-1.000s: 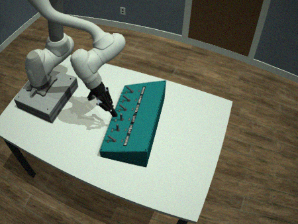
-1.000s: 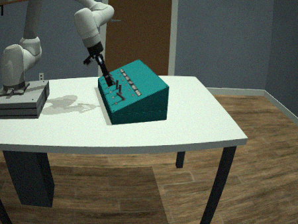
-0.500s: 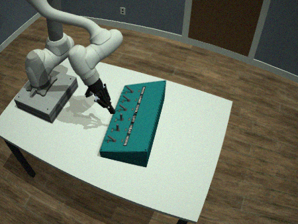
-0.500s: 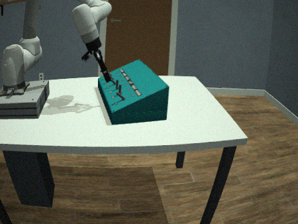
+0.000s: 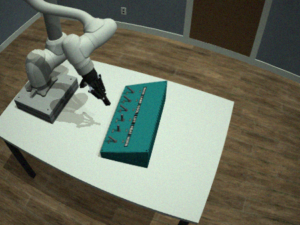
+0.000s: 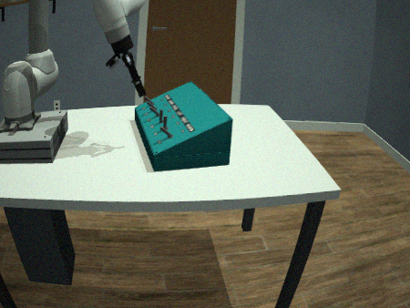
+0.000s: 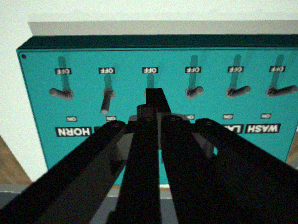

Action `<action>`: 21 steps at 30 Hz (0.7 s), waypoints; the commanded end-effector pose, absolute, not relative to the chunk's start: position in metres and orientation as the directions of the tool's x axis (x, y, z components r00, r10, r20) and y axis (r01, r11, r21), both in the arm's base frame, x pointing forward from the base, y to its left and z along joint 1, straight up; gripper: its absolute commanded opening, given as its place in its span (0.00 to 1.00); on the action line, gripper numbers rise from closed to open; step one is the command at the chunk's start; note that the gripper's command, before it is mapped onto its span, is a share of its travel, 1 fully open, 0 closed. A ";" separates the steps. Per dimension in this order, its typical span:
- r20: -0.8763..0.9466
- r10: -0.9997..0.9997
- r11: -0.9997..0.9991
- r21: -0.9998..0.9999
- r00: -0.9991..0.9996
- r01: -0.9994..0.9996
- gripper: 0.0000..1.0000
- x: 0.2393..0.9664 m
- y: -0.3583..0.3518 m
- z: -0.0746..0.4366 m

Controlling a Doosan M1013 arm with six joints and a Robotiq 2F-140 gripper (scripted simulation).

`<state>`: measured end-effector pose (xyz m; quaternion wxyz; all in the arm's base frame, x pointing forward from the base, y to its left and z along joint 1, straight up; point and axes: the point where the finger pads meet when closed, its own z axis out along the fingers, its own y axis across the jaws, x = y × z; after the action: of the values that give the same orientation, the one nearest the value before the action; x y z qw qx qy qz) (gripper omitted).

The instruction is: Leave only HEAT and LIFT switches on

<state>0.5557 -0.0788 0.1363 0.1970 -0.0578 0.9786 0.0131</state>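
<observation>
While six levers line one teal console, the gripper's two fingers are closed on nothing
</observation>
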 end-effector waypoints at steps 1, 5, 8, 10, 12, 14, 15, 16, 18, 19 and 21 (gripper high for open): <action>-0.388 -0.108 0.993 0.003 -0.915 -0.118 0.10 0.554 -0.079 0.142; -0.388 -0.108 0.993 0.003 -0.915 -0.118 1.00 0.554 -0.079 0.143; -0.388 -0.108 0.993 0.003 -0.915 -0.118 1.00 0.554 -0.079 0.143; -0.388 -0.108 0.993 0.003 -0.915 -0.118 1.00 0.554 -0.079 0.143; -0.388 -0.108 0.993 0.003 -0.915 -0.118 1.00 0.554 -0.079 0.143; -0.388 -0.108 0.993 0.003 -0.915 -0.118 1.00 0.554 -0.079 0.143; -0.388 -0.108 0.993 0.003 -0.915 -0.118 1.00 0.554 -0.079 0.143; -0.388 -0.108 0.993 0.003 -0.915 -0.118 1.00 0.554 -0.079 0.143; -0.388 -0.108 0.993 0.003 -0.915 -0.118 1.00 0.554 -0.079 0.143; -0.388 -0.108 0.993 0.003 -0.915 -0.118 1.00 0.554 -0.079 0.143; -0.388 -0.108 0.993 0.003 -0.915 -0.118 1.00 0.554 -0.079 0.143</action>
<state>0.5533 -0.0791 0.1419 0.1968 -0.0578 0.9786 0.0131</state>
